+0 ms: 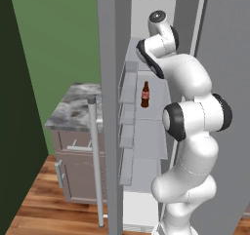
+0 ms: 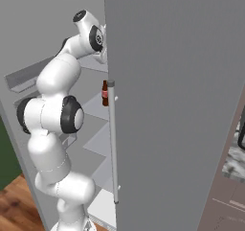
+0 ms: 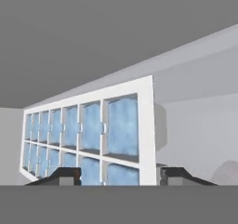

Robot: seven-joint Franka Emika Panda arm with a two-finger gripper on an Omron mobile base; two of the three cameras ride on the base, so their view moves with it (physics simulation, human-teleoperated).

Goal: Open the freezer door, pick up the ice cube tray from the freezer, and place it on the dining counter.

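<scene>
The arm reaches into the freezer [image 1: 146,131], its hand hidden behind the wrist in both base views. From the hand view, the gripper [image 3: 121,175] is spread wide, fingertips straddling the near end of the ice cube tray [image 3: 88,135], whose long axis runs away leftward. Base views add a brown bottle [image 1: 145,94] on a lower shelf.

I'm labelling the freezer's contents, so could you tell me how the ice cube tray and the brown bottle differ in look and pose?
The ice cube tray is a flat white grid of pale-blue cells; the brown bottle is slim, dark and red-labelled. The tray lies flat, while the bottle stands upright. The tray sits right at the gripper, between its spread fingertips; the bottle stands on a shelf lower down, away from the hand. Both are inside the freezer.
</scene>
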